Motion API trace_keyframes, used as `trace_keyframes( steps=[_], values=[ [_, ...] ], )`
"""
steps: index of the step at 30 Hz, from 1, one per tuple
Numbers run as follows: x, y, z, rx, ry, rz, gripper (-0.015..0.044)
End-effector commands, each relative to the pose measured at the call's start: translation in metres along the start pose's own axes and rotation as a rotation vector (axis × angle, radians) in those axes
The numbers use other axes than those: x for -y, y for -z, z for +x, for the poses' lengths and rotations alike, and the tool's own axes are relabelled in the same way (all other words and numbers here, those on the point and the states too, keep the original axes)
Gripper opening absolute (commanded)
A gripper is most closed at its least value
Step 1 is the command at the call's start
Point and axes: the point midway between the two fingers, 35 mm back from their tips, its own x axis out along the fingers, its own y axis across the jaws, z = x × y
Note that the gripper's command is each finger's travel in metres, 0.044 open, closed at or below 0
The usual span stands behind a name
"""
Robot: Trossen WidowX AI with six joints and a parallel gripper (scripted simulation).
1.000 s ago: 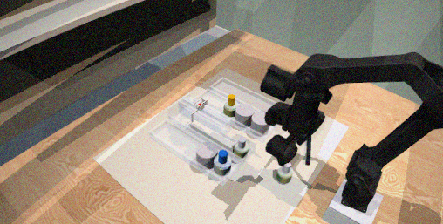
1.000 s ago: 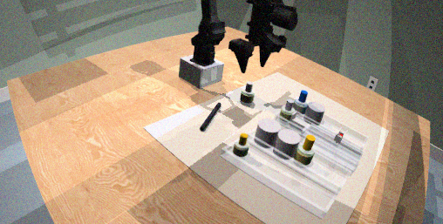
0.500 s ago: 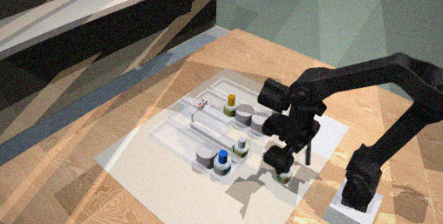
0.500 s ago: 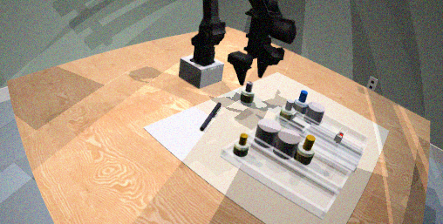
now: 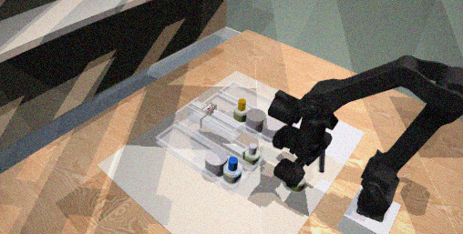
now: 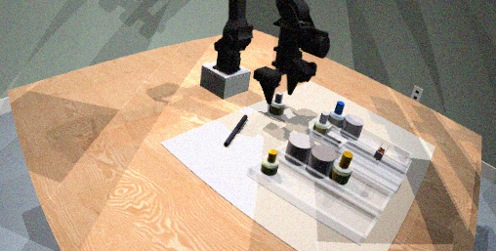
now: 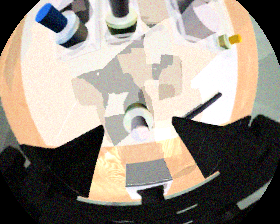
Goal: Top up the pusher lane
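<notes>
The loose grey-capped jar (image 5: pixel 296 186) (image 6: pixel 276 107) (image 7: pixel 138 119) stands upright on the mat. My gripper (image 5: pixel 300 167) (image 6: pixel 279 97) (image 7: pixel 138 124) is wide open and low over it, with one finger on each side of its cap; no contact shows. In the top view the gripper hides most of this jar. A like grey-capped jar (image 5: pixel 252 157) (image 6: pixel 321 125) (image 7: pixel 121 24) stands upright near the front end of the sprung lane (image 5: pixel 223 135). A small red-marked fitting (image 5: pixel 209 109) (image 6: pixel 380 153) is towards the lane's back; the pusher plate cannot be made out clearly.
A blue-capped jar (image 5: pixel 232 173) (image 6: pixel 337 116) (image 7: pixel 71 31) and a grey cylinder (image 5: pixel 215 163) (image 6: pixel 352 126) stand on one side of the sprung lane. Yellow-capped jars (image 6: pixel 342 171) (image 6: pixel 269 164) and grey cylinders (image 6: pixel 322 161) stand on the other. A black pen (image 6: pixel 236 130) (image 7: pixel 203 105) lies near the loose jar.
</notes>
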Motion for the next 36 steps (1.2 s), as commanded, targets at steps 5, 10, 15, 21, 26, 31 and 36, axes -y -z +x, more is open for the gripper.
trace_keyframes(
  steps=[5,10,15,21,26,31,36],
  values=[
    [0.001,0.002,0.015,-0.012,0.005,-0.005,0.0440],
    [0.001,0.003,0.023,-0.012,0.005,-0.005,0.0440],
    [0.001,0.003,0.024,-0.012,0.005,-0.005,0.0361],
    [0.001,0.003,0.024,-0.012,0.005,-0.005,0.0204],
    [0.001,0.003,0.024,-0.012,0.005,-0.005,0.0151],
    [0.000,0.002,0.021,-0.012,0.005,-0.005,0.0059],
    [-0.002,-0.003,-0.006,-0.011,0.004,-0.005,0.0000]
  ],
)
